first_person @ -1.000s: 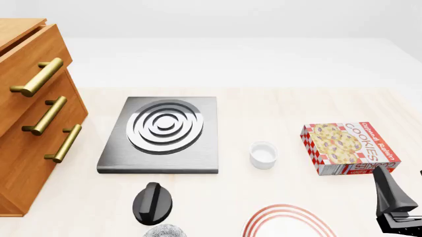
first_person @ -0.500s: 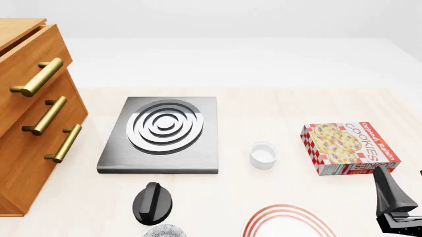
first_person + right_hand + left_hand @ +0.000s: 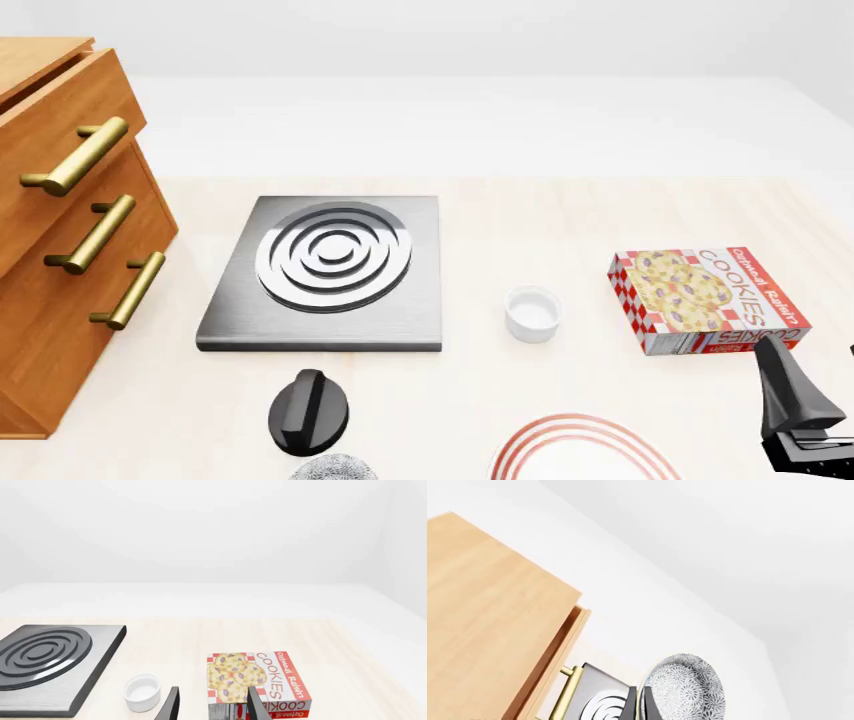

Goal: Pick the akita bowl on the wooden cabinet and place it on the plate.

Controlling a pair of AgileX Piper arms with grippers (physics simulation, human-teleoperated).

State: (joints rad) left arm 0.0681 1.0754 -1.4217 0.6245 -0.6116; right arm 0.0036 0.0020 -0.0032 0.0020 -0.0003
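worktop [image 3: 561, 210]: pale wood, carrying all items below.

cabinet [image 3: 54, 250]: orange-brown wood, at the far left of the front view, three brass bar handles on its drawer fronts. the left wrist view shows its flat top and one handle.

bowl [image 3: 684, 690]: dark with white-grey lacy speckle. in the left wrist view it is held on edge, gripped by the left gripper [image 3: 640, 705], one dark finger on each side of its rim. in the front view only a speckled sliver [image 3: 331, 468] shows at the bottom edge, just below the left arm's dark rounded housing, left of the plate and not on it.

plate [image 3: 587, 452]: white with red rings, cut by the bottom edge of the front view, near the worktop's near edge.

stove [image 3: 327, 270]: grey square slab with concentric rings, between cabinet and cup.

cup [image 3: 534, 312]: small, plain white, upright, between stove and cookie box, apart from both.

cookie box [image 3: 707, 298]: red-and-white, lying flat at the right.

right gripper [image 3: 212, 707]: fingers moderately apart, nothing between them, hovering near the cookie box's near end. in the front view it sits at the lower right corner.
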